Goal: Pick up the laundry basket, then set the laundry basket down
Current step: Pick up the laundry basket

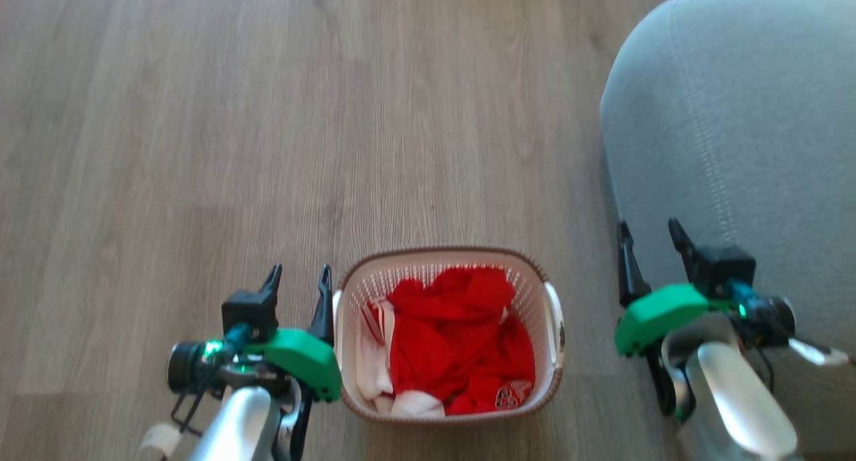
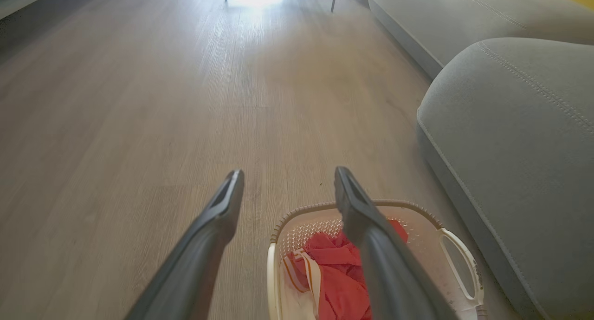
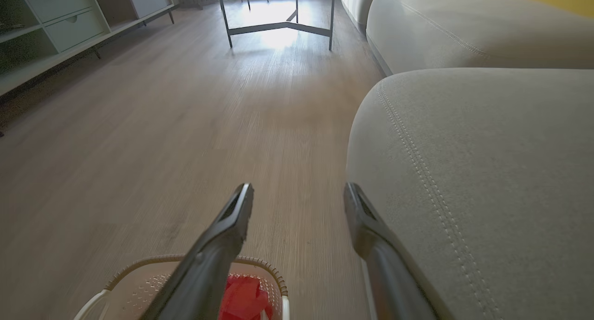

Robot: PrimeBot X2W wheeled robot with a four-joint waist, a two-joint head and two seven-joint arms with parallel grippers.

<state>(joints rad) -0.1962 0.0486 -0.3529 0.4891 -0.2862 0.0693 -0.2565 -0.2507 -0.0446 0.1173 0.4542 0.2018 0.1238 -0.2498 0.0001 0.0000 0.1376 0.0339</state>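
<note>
The head view looks steeply down on the floor (image 1: pixel 200 113) from above. Both wrist views sit low, facing forward along it. All three share the basket (image 1: pixel 428 273) and sofa (image 1: pixel 735 113).

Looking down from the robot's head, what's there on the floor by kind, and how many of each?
Laundry basket: 1
Heap of red and white clothes: 1
Grippers: 2, the left gripper and the right gripper
Grey upholstered seat: 1
Total: 5
</note>
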